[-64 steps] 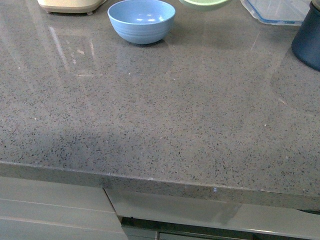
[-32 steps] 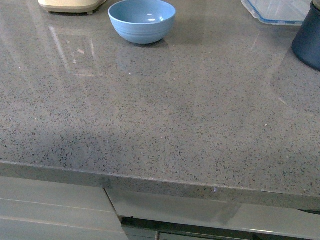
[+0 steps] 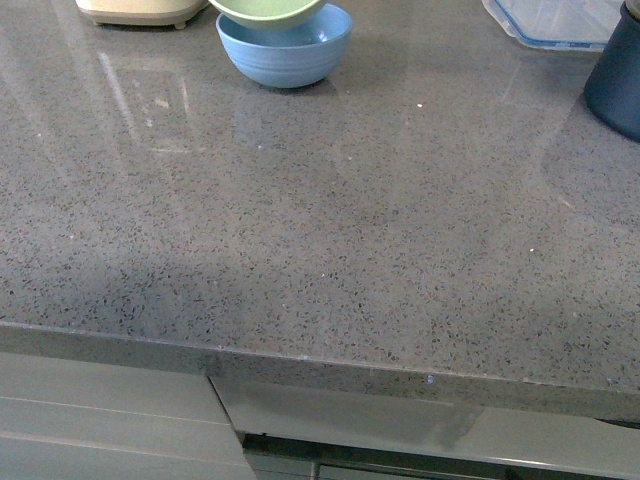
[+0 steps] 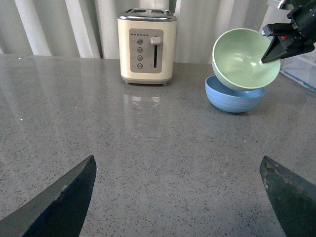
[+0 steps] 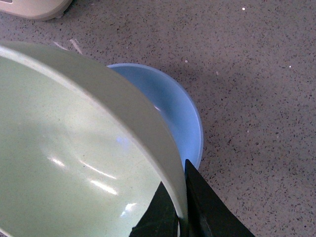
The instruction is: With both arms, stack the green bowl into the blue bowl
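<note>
The blue bowl [image 3: 285, 52] stands upright on the grey speckled countertop [image 3: 320, 260], at the far side and somewhat left of the middle. The green bowl [image 4: 244, 59] hangs over it, tilted steeply so that its pale inside faces the left arm's camera. Its lower side dips to the mouth of the blue bowl and its upper rim is raised. It is not seated level, and the pictures do not show whether the two bowls touch.

The right gripper [image 5: 180, 207] holds the green bowl by the rim. Its two dark fingers are pinched on the wall, one inside and one outside. In the right wrist view the green bowl fills the lower left of the picture, and a crescent of the blue bowl's inside shows beyond its rim.

The left gripper [image 4: 175, 197] is spread wide and holds nothing. Its dark fingers [image 4: 59, 202] show at the near corners of the left wrist view, over bare countertop and well apart from both bowls.

A cream toaster [image 4: 146, 47] stands at the far edge, just left of the bowls, in front of a wall of pale vertical slats [image 4: 74, 29]. A clear container with a blue rim [image 3: 555, 25] lies at the far right. Nearer than it, a dark navy pot [image 3: 615, 75] is cut off by the right edge of the front view. Pale drawer fronts [image 3: 110, 420] show below the near edge of the countertop.
</note>
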`<action>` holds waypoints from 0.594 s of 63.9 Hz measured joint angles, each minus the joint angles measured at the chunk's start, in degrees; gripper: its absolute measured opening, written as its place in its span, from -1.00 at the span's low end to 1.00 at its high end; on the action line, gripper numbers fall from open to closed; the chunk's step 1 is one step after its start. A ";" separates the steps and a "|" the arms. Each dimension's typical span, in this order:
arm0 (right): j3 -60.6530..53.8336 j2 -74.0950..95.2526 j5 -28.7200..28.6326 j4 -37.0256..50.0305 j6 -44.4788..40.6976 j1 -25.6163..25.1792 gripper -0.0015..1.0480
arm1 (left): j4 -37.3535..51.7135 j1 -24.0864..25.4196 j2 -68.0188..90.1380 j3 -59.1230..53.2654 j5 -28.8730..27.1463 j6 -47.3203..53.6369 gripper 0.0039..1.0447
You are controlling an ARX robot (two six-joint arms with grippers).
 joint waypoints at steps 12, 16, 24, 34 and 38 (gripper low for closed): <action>4.37 2.93 -0.04 -1.44 -0.42 -0.02 -0.98 | 0.00 0.00 0.00 0.00 0.00 -0.02 0.88; 6.73 4.66 -0.04 -2.51 -0.50 -0.15 -0.98 | 0.00 0.00 0.00 0.00 -0.02 -0.02 0.88; 7.21 5.51 -0.04 -1.97 -0.96 -0.52 -0.98 | 0.00 0.00 0.00 0.00 0.00 -0.02 0.88; 5.81 5.42 -0.17 -0.17 -1.29 -0.90 -0.98 | 0.00 0.00 0.00 0.00 0.00 0.00 0.88; 5.16 5.40 -0.50 0.02 -1.40 -0.96 -0.98 | 0.00 0.00 0.00 0.00 0.00 0.00 0.88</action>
